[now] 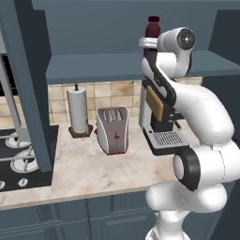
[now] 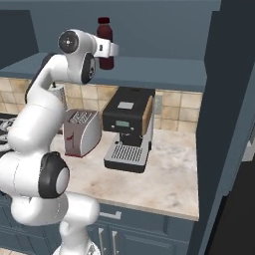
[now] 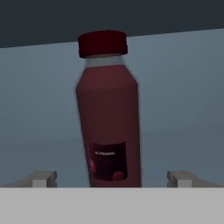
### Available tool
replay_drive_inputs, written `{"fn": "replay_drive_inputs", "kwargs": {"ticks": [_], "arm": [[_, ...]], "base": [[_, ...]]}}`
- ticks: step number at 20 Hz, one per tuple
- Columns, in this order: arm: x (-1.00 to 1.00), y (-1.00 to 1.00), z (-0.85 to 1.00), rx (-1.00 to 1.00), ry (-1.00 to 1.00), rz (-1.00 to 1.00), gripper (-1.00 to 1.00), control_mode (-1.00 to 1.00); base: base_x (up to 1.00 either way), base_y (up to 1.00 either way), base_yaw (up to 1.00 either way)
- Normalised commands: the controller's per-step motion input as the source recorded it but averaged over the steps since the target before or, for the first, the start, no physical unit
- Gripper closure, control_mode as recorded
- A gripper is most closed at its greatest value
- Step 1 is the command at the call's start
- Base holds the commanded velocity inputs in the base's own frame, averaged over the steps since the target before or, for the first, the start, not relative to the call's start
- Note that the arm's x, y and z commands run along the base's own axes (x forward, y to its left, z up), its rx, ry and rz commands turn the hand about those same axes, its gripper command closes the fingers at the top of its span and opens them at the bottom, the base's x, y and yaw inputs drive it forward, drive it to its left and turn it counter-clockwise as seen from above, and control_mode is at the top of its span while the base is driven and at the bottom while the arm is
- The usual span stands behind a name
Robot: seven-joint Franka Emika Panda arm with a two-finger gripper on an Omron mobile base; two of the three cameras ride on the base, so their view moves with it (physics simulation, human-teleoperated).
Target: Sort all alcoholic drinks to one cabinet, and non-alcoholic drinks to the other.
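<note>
Fingers (image 3: 43, 178) wide, clear of maroon bottle (image 3: 108, 113)

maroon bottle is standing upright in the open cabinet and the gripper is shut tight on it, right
Not quite. The maroon bottle does stand upright in the open cabinet, but the gripper is open: in the hand view its fingertips sit wide apart on either side of the bottle, clear of it.
</note>
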Motion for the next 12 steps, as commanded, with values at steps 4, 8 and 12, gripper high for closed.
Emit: {"fn": "replay_drive_inputs", "kwargs": {"ticks": [4,8,12], "arm": [[-0.9,0.0,0.0,0.0,-0.04,-0.02,-1.0,-1.0],[-1.0,0.0,0.0,0.07,-0.02,-0.01,-1.0,-1.0],[-1.0,0.0,0.0,0.08,0.0,-0.01,-1.0,-1.0]], "base": [[0.0,0.0,0.0],[0.0,0.0,0.0],[0.0,0.0,0.0]]}}
